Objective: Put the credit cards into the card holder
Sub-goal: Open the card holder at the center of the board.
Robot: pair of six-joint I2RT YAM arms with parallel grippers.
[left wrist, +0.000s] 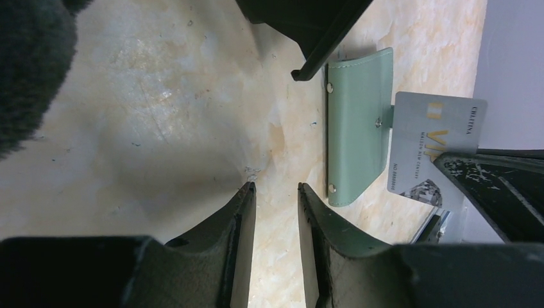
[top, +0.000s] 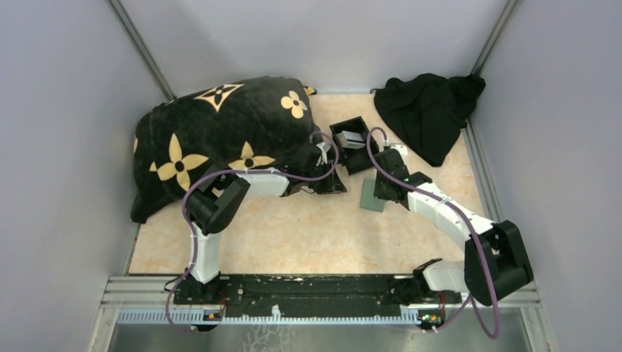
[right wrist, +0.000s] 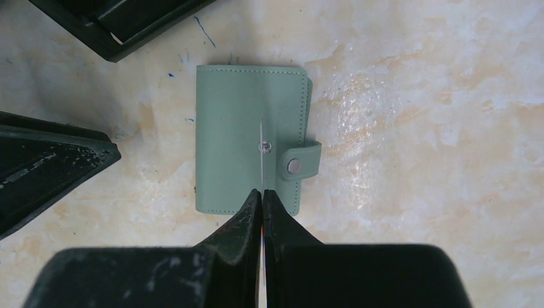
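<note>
The silvery credit card [left wrist: 431, 138] carries "CHLITINA" in small print at one corner, large letters "VI" partly covered, and a line starting "NO."; the other small print is too fine to read.

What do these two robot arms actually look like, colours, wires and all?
Both the left arm and right arm have white tube-like links between chunky black joints. A purple cable loops along each one. Each ends in a black claw, the left claw and right claw, with two tapered, wedge-shaped fingers, scuffed pale in places.
</note>
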